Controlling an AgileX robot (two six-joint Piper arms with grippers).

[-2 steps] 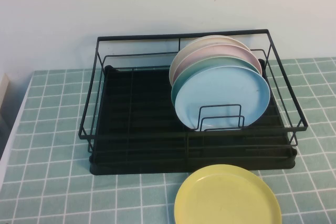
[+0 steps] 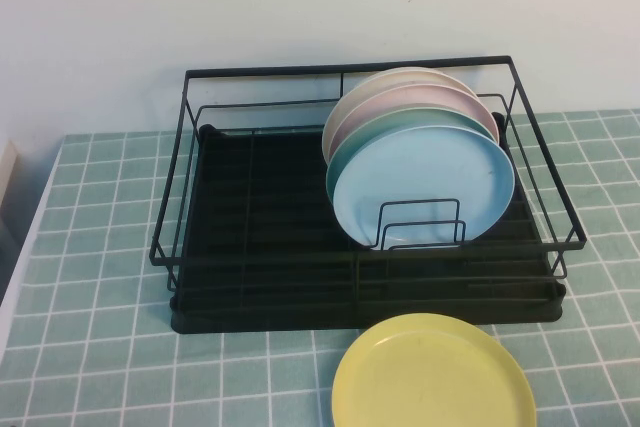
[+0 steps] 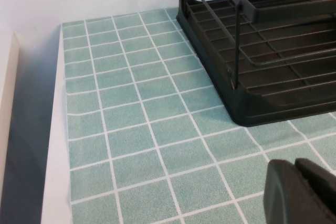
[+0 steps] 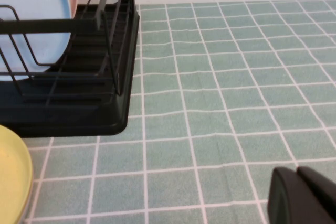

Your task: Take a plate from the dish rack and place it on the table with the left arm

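**Nothing lifted yet**

Tiled table [image 2: 90,247] under dish rack [image 2: 250,237]. Sky-blue plate [image 2: 420,187] upright in dividers, frontmost, untouched. Yellow plate [image 2: 432,375] flat in front. Left gripper [image 3: 302,190] clenched, empty, low beside rack; right gripper [image 4: 302,195] likewise, opposite side. Whole reach, grasp, placement left.

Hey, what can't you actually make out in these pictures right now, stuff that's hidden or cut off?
- Left gripper: left wrist view's edge cuts it off; absent from the high view.
- Right gripper: likewise cut off in the right wrist view.
- Plates behind the sky-blue plate in the dish rack: only their upper rims show.
- Yellow plate on the table: near edge cropped.
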